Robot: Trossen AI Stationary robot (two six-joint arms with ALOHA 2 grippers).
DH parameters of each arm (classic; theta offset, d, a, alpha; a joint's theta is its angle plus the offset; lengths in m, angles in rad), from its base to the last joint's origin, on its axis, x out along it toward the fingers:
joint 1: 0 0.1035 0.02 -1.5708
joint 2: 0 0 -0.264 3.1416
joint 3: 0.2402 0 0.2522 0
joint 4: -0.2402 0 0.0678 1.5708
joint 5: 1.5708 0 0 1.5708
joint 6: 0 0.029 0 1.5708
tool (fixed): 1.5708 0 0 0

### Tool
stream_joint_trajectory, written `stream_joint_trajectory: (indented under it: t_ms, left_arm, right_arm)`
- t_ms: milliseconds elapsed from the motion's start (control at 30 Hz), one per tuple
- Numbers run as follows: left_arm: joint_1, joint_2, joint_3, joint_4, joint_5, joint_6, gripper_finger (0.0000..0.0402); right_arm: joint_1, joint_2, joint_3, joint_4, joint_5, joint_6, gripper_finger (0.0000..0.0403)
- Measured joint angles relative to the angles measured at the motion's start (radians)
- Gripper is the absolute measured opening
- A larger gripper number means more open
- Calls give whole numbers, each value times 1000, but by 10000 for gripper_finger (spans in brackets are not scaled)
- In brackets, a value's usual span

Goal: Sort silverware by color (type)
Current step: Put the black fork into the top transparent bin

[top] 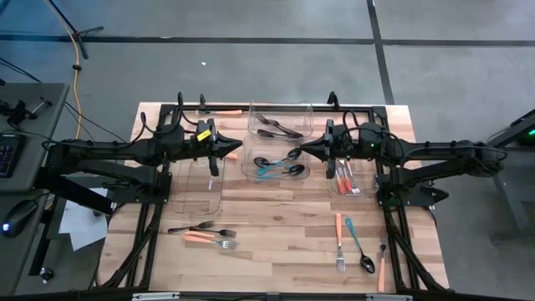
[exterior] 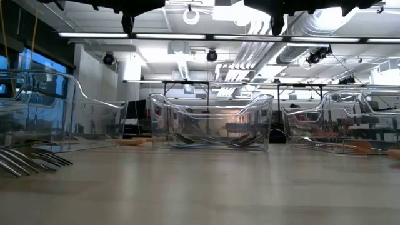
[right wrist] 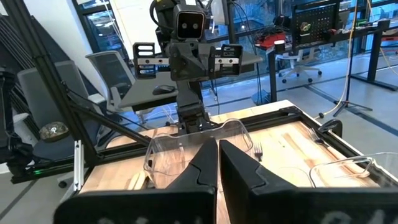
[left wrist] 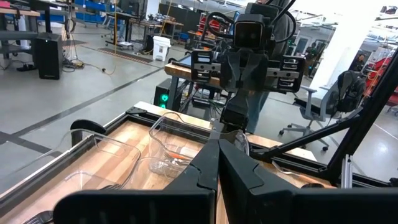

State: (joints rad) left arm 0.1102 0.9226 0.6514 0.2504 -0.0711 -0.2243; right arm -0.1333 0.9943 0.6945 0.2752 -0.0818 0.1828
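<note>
Loose silverware lies flat near the table's near edge. On the near left are a black fork (top: 191,227) and two orange-handled forks (top: 209,239). On the near right are an orange-handled fork (top: 339,241), a teal-handled spoon (top: 358,244) and another orange-handled piece (top: 382,266). My left gripper (top: 240,150) (left wrist: 218,146) and right gripper (top: 303,149) (right wrist: 217,146) are both shut and empty. They face each other above the middle clear bin (top: 274,163).
Several clear bins stand on the table. The far middle bin (top: 280,124) holds black pieces, the middle bin holds black and teal spoons, and the right bin (top: 351,177) holds orange-handled forks. The left bin (top: 197,182) looks empty. An orange piece (top: 224,111) lies at the far edge. Bare wood (top: 276,242) lies between the loose groups.
</note>
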Motion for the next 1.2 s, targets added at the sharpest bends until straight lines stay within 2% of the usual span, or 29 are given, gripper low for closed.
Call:
stream_joint_trajectory:
  t_ms: [200, 333, 900, 1000, 1200]
  left_arm:
    - [0, 0, 0, -2, 0, 1, 2]
    - [0, 0, 0, -7, 0, 32, 21]
    - [0, 0, 0, -8, -27, 53, 197]
    - [0, 0, 0, -7, -40, 57, 210]
    - [0, 0, 0, -7, -40, 113, 207]
  right_arm:
    - [0, 0, 0, 0, 0, 8, 1]
    - [0, 0, 0, 0, -1, 26, 0]
    - [0, 0, 0, 0, -1, 26, 0]
    - [0, 0, 0, 0, -1, 26, 0]
    - [0, 0, 0, -1, -1, 26, 0]
